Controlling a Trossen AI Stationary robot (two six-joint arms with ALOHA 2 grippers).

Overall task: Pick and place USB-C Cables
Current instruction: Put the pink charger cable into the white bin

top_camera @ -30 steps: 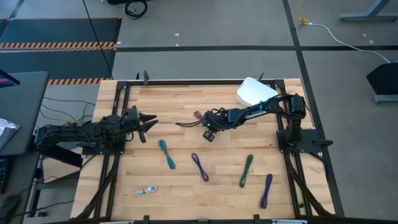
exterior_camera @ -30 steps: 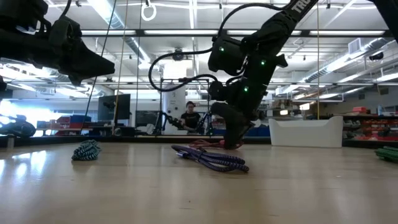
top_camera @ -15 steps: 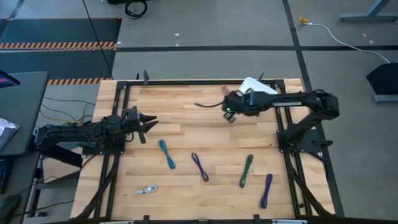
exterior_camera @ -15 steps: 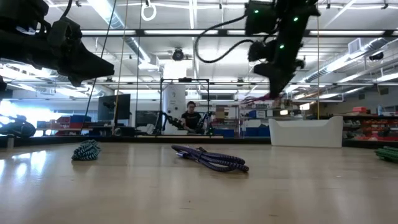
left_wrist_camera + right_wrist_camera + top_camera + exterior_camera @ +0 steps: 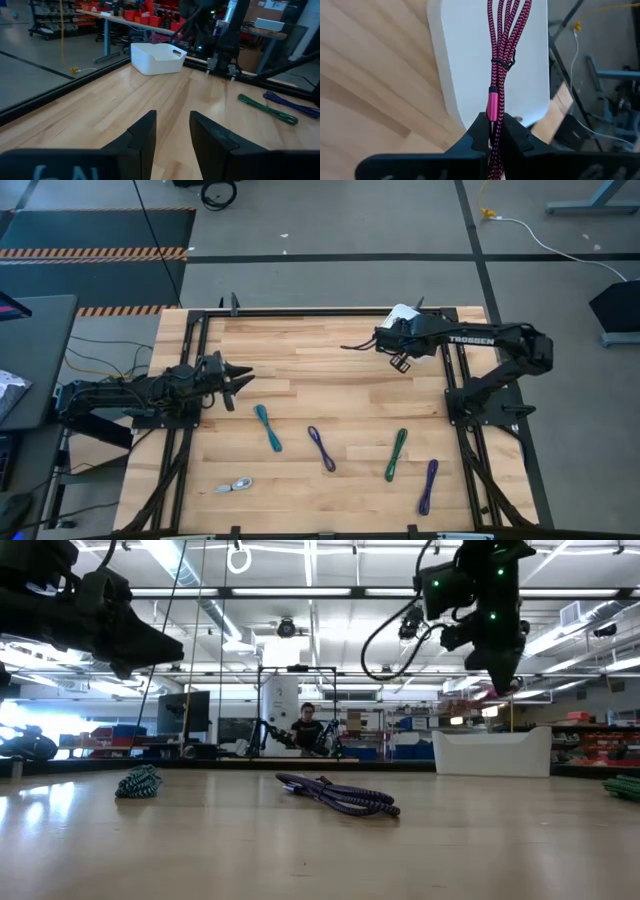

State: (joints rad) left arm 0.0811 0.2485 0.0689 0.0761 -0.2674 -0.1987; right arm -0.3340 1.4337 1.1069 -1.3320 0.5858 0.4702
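**Cable poised over tray**

Tray (image 5: 470, 55) lies directly beneath the right gripper (image 5: 490, 131), whose fingers pinch the red cable (image 5: 499, 50), its length running straight ahead across the tray. Left gripper (image 5: 172, 135) waits far off, fingers apart, empty.

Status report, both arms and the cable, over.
Right gripper shut on dark red cable, over white tray. Left gripper open, idle at table's left side. Nothing blocking.
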